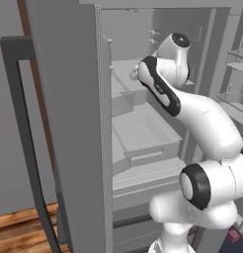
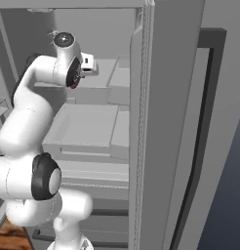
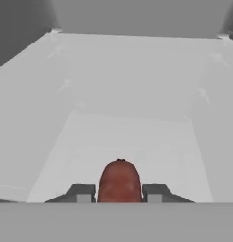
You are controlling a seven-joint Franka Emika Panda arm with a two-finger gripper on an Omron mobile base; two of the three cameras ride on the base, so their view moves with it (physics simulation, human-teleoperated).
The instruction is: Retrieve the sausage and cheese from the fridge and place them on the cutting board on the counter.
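Hand view: claw (image 3: 119,194) clenched on the sausage (image 3: 119,182), bottom centre of frame. Left finger tip (image 3: 83,193) and right finger tip (image 3: 154,193) press its flanks; its rounded end points up-frame, so its long axis runs straight along the claw toward the back wall. Sausage is smooth, matt red-brown, a short cylinder. Around it a plain pale grey bin (image 3: 137,137), with walls rising at the sides and back, inside the fridge (image 3: 137,19).

Left base view: open fridge door (image 1: 69,123) at left, white glossy arm (image 1: 207,123) reaching to upper centre. Judgement: next move is a straight pull-back along the sausage's axis. Cheese not located.
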